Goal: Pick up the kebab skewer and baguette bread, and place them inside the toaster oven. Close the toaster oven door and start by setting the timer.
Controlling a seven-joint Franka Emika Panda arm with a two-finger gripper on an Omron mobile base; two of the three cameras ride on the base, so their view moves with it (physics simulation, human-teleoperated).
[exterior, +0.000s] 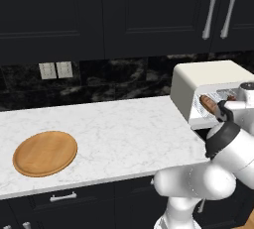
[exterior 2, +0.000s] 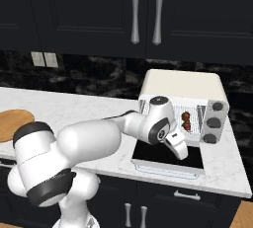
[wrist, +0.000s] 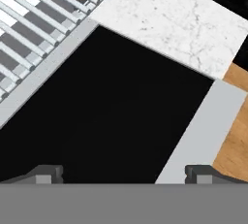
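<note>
the toaster oven [exterior 2: 183, 86] sits at the worktop [exterior: 124, 129] edge, the toaster oven door [exterior 2: 168, 155] dropped flat. the gripper [wrist: 123, 172] hovers over its glass, jaws spread, nothing between. the kebab skewer [exterior 2: 187, 121] and the baguette bread [exterior: 207, 104] lie on the rack inside.

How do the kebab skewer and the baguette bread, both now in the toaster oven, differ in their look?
The kebab skewer carries dark red and brown chunks, whereas the baguette bread is one golden-brown loaf. The skewer looks thinner and smaller; the bread is an oblong, thicker piece. Both lie on the wire rack inside the toaster oven, whose door hangs open.
</note>
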